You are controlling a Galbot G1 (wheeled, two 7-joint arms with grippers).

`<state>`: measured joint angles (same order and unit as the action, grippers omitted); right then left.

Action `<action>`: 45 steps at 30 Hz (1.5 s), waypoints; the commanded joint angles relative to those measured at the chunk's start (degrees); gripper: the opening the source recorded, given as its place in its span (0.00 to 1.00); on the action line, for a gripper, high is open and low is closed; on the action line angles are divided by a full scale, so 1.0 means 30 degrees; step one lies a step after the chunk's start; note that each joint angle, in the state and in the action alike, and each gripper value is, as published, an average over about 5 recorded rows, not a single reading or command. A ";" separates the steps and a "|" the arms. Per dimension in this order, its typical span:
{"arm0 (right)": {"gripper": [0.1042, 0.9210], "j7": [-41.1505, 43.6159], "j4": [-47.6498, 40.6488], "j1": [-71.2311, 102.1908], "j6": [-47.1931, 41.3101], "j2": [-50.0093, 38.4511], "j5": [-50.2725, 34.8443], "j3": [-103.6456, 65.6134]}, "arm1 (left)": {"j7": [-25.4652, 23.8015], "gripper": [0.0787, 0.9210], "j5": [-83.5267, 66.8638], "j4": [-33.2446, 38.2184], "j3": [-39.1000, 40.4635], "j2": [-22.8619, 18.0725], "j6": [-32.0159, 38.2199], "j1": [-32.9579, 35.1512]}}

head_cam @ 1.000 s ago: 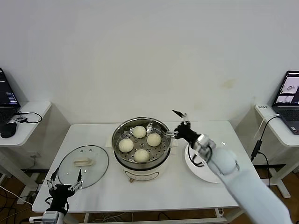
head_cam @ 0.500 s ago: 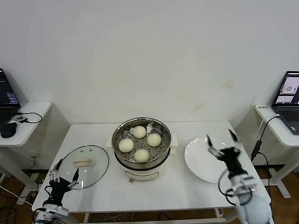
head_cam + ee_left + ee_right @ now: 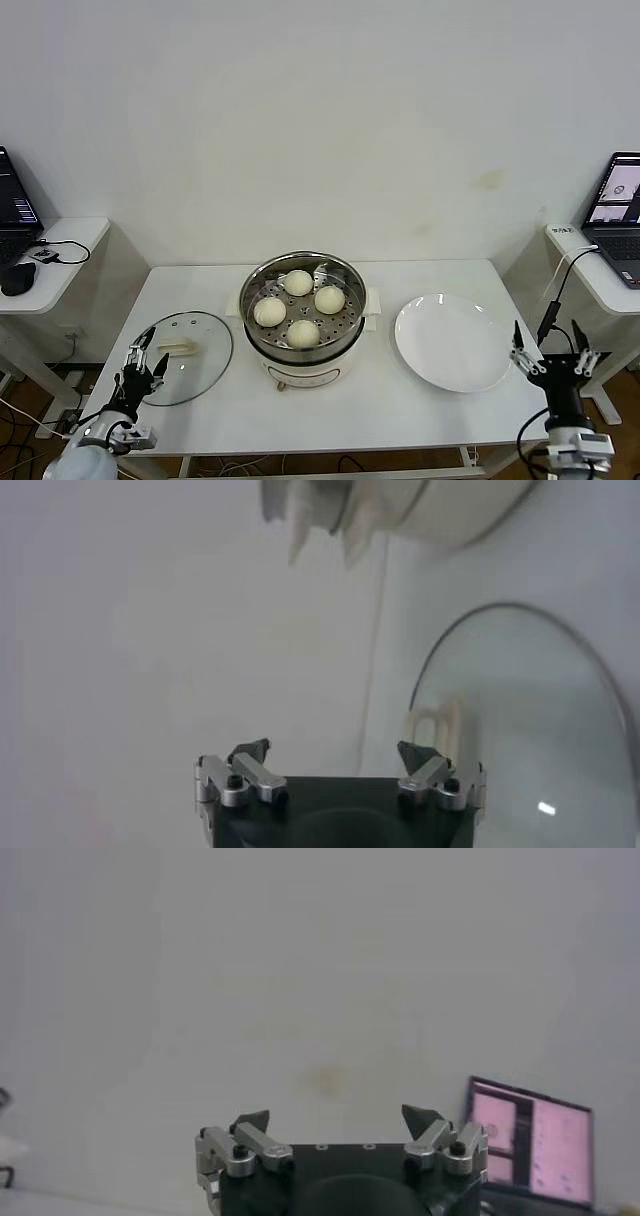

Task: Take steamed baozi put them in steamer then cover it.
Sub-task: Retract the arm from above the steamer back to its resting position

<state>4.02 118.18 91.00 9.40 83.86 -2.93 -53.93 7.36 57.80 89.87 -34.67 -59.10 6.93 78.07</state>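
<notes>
Four small round off-white steamed baozi (image 3: 298,305) sit on the perforated tray inside the round shiny steel steamer (image 3: 303,303), which stands uncovered on its cream-white base at the middle of the white table (image 3: 350,400). The round clear glass cover (image 3: 180,357) with the cream rectangular handle lies flat on the table to the steamer's left (its handle facing up). The left gripper (image 3: 146,362) hovers at the cover's near-left edge, its fingers spread apart and holding nothing. A flat round white plate (image 3: 453,343) lies to the steamer's right. The right gripper (image 3: 553,351) is off the table's right corner, fingers spread wide, holding nothing.
</notes>
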 commanded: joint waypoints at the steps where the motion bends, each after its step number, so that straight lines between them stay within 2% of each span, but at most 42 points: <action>1: 0.88 -0.0101 0.0552 0.1160 0.0143 0.1071 0.0452 -0.1233 | -0.0185 0.88 0.2121 -0.2372 0.0628 0.0206 0.0088 -0.2257; 24: 0.88 -0.0017 0.0053 0.1437 0.0370 0.1334 0.0993 -0.1333 | -0.0051 0.88 0.1984 -0.5499 0.1829 -0.0343 0.0139 -0.4832; 39: 0.88 0.0020 -0.0248 0.1403 0.0569 0.1475 0.1410 -0.1077 | -0.0115 0.88 0.1827 -0.6198 0.1915 -0.0693 0.0091 -0.5637; 42: 0.88 0.0026 -0.0234 0.1431 0.0571 0.1507 0.1413 -0.1082 | -0.0177 0.86 0.1839 -0.6311 0.2007 -0.0749 0.0080 -0.5715; 45: 0.88 0.0032 -0.0227 0.1476 0.0588 0.1556 0.1436 -0.1071 | -0.0271 0.77 0.1882 -0.6425 0.2157 -0.0789 0.0071 -0.5746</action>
<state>4.09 117.63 95.27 11.09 88.38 1.12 -57.11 6.85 63.28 71.90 -28.73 -61.36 7.21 61.64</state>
